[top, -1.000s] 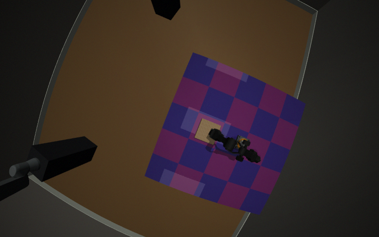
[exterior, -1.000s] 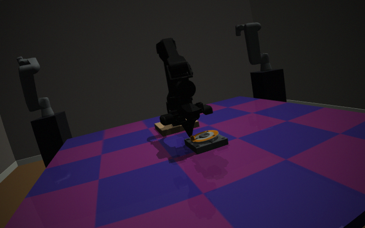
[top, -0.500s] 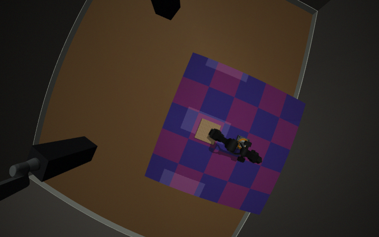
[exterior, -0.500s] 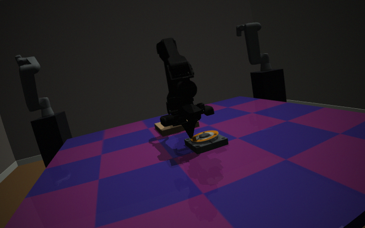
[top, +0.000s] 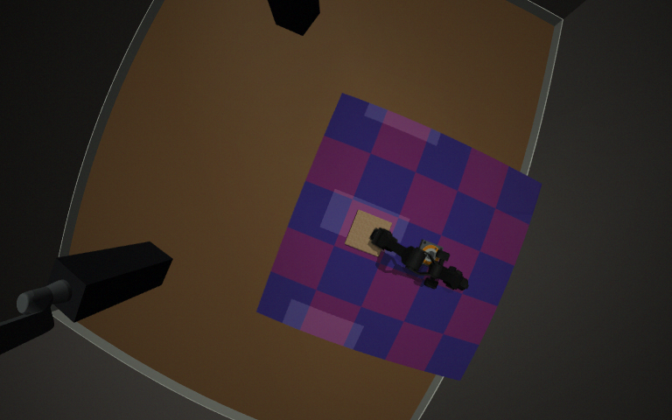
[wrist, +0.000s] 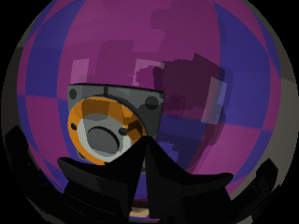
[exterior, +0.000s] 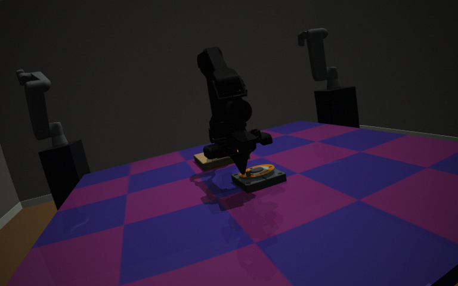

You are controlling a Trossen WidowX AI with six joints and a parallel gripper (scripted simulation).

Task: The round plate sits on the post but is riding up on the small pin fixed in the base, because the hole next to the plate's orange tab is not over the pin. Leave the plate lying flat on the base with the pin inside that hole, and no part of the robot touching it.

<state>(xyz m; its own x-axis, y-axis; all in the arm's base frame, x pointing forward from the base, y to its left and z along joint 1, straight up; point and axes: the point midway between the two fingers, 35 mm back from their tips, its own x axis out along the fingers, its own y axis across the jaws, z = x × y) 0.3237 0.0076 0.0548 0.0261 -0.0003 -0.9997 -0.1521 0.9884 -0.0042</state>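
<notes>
The round plate (top: pixel 430 247) (exterior: pixel 261 167) (wrist: pixel 93 107), an orange ring with a pale grey middle, sits tilted around the dark round post (exterior: pixel 258 169) (wrist: pixel 103 140). Its side away from the tab looks raised in the exterior view. The square dark grey base (exterior: pixel 266 185) (wrist: pixel 133 95) is under it. The orange tab (wrist: pixel 136 128) is in shadow right beside my fingertips. A dark spot near the tab looks like the hole; I cannot make out the pin. My gripper (exterior: pixel 243 173) (wrist: pixel 146 139) is shut and empty, tips down at the tab's edge; contact cannot be told. In the top view the arm hides the tips.
A tan block (top: pixel 361 230) (exterior: pixel 209 161) lies under the arm's rear part. The checkered table top (top: pixel 386 291) (exterior: pixel 189 232) surrounds the base. Two grey arms (exterior: pixel 37 104) (exterior: pixel 317 60) stand on black pedestals beyond the table.
</notes>
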